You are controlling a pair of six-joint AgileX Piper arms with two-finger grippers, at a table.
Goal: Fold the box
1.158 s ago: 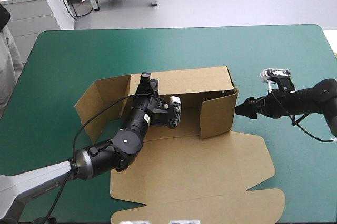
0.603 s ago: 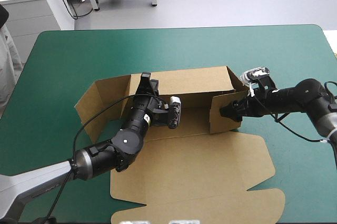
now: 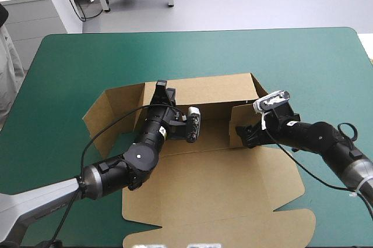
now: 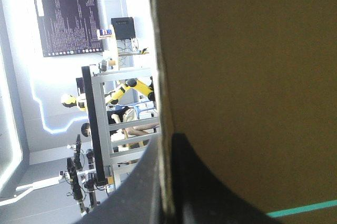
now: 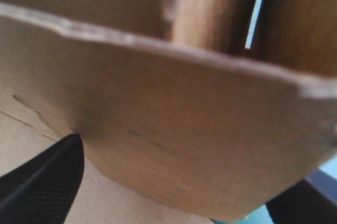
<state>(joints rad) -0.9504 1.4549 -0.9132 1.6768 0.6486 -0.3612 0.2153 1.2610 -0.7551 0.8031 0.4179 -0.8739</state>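
Observation:
The brown box [image 3: 215,94] lies in the middle of the teal-green table, its back wall raised and its lid panel [image 3: 221,192] flat toward the near edge. My left gripper [image 3: 161,89] is shut on the top edge of the back wall; in the left wrist view the board's edge [image 4: 158,77] runs down between the left gripper [image 4: 166,148] fingers. My right gripper [image 3: 247,135] presses against the right side flap [image 3: 240,121], which stands swung inward across the box floor. In the right wrist view the flap [image 5: 174,113] fills the space ahead of the open right gripper [image 5: 184,174].
The box's left side flap [image 3: 105,114] splays outward over the table. Bare teal-green table [image 3: 186,56] stretches beyond the box to the far edge and along the right side [image 3: 332,85].
My right gripper has moved left from beside the box into it, against the right side flap, which was already turned inward. The left arm has kept its hold and has not moved.

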